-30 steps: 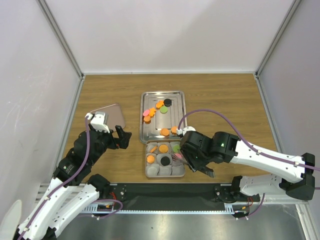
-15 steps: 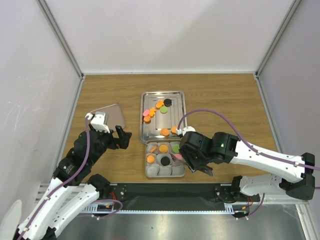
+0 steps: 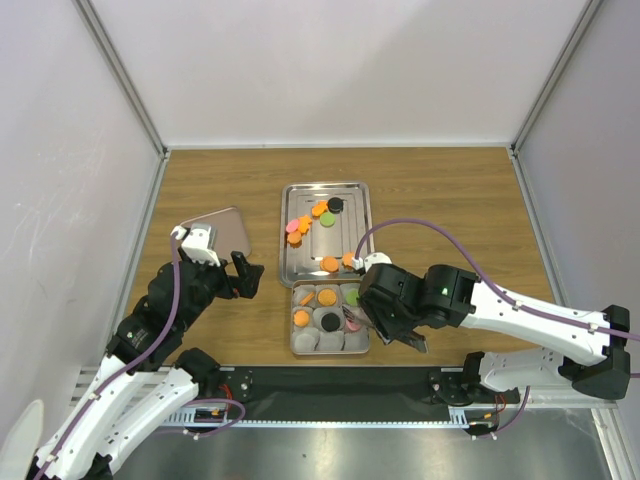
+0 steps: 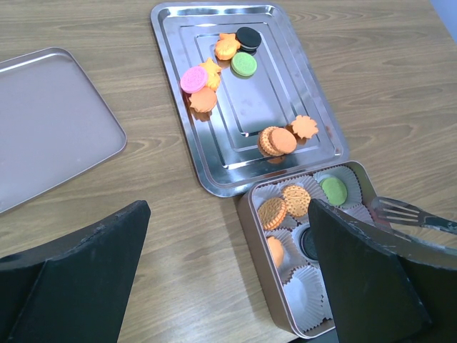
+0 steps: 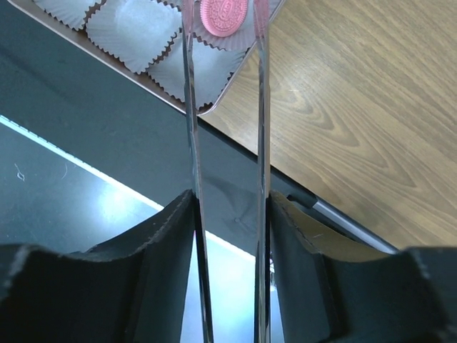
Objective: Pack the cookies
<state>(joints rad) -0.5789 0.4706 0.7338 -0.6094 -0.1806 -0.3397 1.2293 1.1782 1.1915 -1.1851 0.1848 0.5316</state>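
Gripper R (image 5: 228, 204) is clamped on metal tongs (image 5: 191, 107), one finger pressed vs. each blade from outside. Blades run straight ahead of it, parallel, w/ a narrow gap betw. them. At the far end, betw. the two tips, is a pink cookie (image 5: 223, 14), over a paper cup. Can't tell if the tips squeeze it or just flank it. Left of the tips are more paper cups (image 5: 132, 28), empty. All these cups are in a corner of the cookie tin (image 4: 251, 232). Under the blades, nearer the fingers, is the black edge strip (image 5: 86, 128). To their right is the wood table (image 5: 357, 107).

Gripper L (image 4: 227, 206) is spread wide, nothing betw. its fingers, hanging above the table. Ahead and right of it is the tin. Cups there hold three orange cookies (image 4: 272, 212), a green cookie (image 4: 332, 189) and a black cookie (image 4: 308, 241). The tong tips come in over the tin's right side. Straight ahead, just past the tin, is a steel tray (image 4: 178, 43) w/ loose cookies (image 4: 277, 141). Nearest are orange rounds w/ a flower-shaped orange one. Farther on are pink, more orange, green, and black farthest. Ahead-left a flat lid (image 4: 50, 121) lies on the table, apart from the tray.
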